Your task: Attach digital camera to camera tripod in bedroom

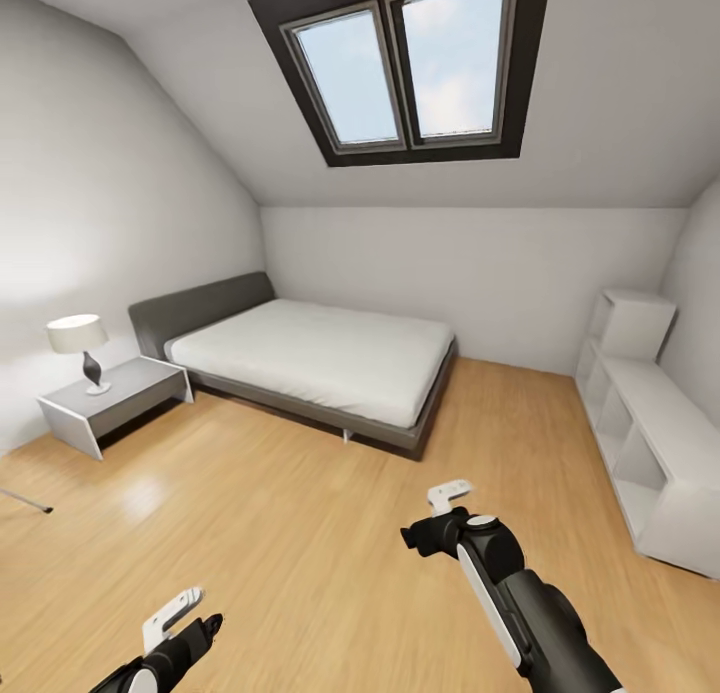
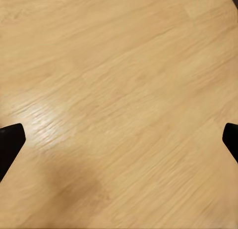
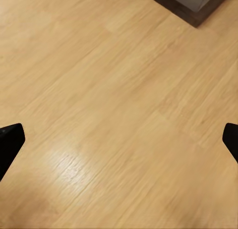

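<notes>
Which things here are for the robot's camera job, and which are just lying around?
For the job: tripod, at the head view's left edge. My grippers are both open.

Just lying about: low grey bed, grey bedside table, white-shaded lamp, white shelf unit, dark-framed roof window.

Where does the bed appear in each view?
Head: the bed sits mid-picture, against the far wall, below the skylight.
Right wrist: one dark corner of the bed at that picture's upper right.
Left wrist: light plank floor.
Shared landmark: the same plank floor, in the head view and the right wrist view too.
</notes>
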`<state>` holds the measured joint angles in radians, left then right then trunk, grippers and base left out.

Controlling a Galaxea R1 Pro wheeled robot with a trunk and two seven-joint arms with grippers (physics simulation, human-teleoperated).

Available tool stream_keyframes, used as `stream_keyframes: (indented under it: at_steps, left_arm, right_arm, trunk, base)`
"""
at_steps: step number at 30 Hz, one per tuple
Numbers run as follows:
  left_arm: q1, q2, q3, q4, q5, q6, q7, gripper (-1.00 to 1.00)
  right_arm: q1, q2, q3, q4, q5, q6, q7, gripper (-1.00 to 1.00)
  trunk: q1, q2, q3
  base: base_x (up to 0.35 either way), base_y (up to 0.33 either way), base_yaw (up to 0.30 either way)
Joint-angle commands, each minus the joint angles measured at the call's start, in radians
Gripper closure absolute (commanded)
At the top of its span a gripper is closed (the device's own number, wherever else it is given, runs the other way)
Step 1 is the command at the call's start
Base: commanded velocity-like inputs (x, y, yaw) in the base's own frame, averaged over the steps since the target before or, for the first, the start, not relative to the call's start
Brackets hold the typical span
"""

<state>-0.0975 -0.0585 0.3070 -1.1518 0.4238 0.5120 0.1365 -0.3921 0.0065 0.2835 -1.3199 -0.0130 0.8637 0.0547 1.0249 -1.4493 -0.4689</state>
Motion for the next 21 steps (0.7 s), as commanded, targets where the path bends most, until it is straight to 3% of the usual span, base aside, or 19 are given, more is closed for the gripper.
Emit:
stream_keyframes:
  at_steps: [1,21]
  left_arm:
    - [-0.001,-0.001,0.001,-0.001,0.011,0.005,0.007,-1.00]
    - [-0.001,0.000,0.003,0.007,0.010,0.004,0.012,-1.00]
  right_arm:
    - [-0.001,0.000,0.000,-0.001,-0.001,0.005,0.002,-1.00]
    - [-0.001,0.000,0.002,0.004,-0.001,0.007,0.002,-1.00]
  trunk:
    - [0.000,-0.001,-0.001]
    - [0.000,-0.001,-0.001]
  base:
    - [0.017,0.000,0.286]
    - [0.027,0.000,0.287]
